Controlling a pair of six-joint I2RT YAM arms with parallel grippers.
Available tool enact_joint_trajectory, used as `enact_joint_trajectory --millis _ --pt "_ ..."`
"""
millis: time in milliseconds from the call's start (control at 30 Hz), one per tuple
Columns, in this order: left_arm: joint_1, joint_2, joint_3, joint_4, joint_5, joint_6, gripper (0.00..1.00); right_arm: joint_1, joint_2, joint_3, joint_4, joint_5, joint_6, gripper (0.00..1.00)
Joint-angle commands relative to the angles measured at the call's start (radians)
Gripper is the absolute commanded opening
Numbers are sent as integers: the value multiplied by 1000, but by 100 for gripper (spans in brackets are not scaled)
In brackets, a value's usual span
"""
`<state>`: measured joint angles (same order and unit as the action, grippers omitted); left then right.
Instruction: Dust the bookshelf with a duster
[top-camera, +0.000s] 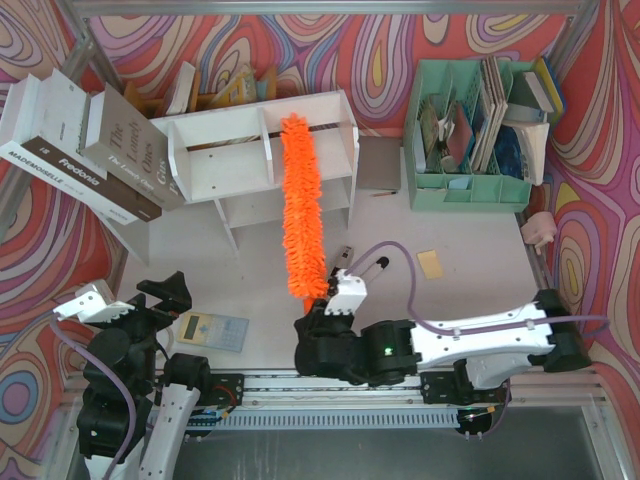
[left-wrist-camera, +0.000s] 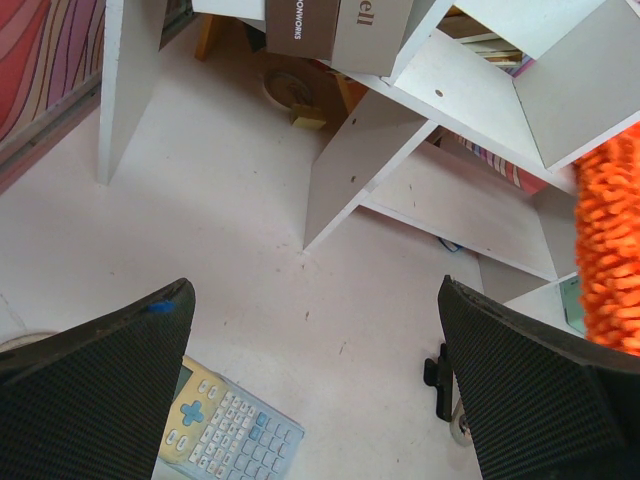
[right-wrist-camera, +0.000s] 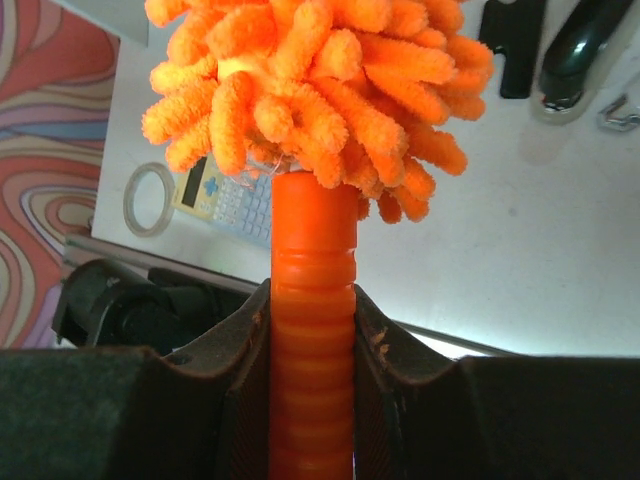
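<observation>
Right claw (right-wrist-camera: 312, 310) clamps duster (top-camera: 300, 200) handle, arm folded low, fluff laid across bookshelf (top-camera: 225, 165); left claw (left-wrist-camera: 315, 300) open above bench (left-wrist-camera: 200, 210).

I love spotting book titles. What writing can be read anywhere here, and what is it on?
"MADEMOISELLE": white spine, far left.
"Freedonia": dark spine beside it.
"The Lonely Ones": grey cover; blurred, so roughly.
"ONWORKS": brown spine, its start cut off by the picture's edge.
"ell": beige spine, also cut off.
Calculator keys: too small to read.
</observation>
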<state>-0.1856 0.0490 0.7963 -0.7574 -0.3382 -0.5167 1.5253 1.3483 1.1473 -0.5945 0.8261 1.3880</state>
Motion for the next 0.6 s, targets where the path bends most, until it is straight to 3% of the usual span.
enact_joint_trajectory --millis 0,267,567 --pt "-8 3 -5 5 3 -5 99 1 80 89 75 -21 -119 0" --pt "-8 -1 -5 2 -3 -6 99 1 -40 28 -65 101 13 0" --pt "-8 5 -5 6 4 -5 99 1 -170 18 -182 184 -8 0"
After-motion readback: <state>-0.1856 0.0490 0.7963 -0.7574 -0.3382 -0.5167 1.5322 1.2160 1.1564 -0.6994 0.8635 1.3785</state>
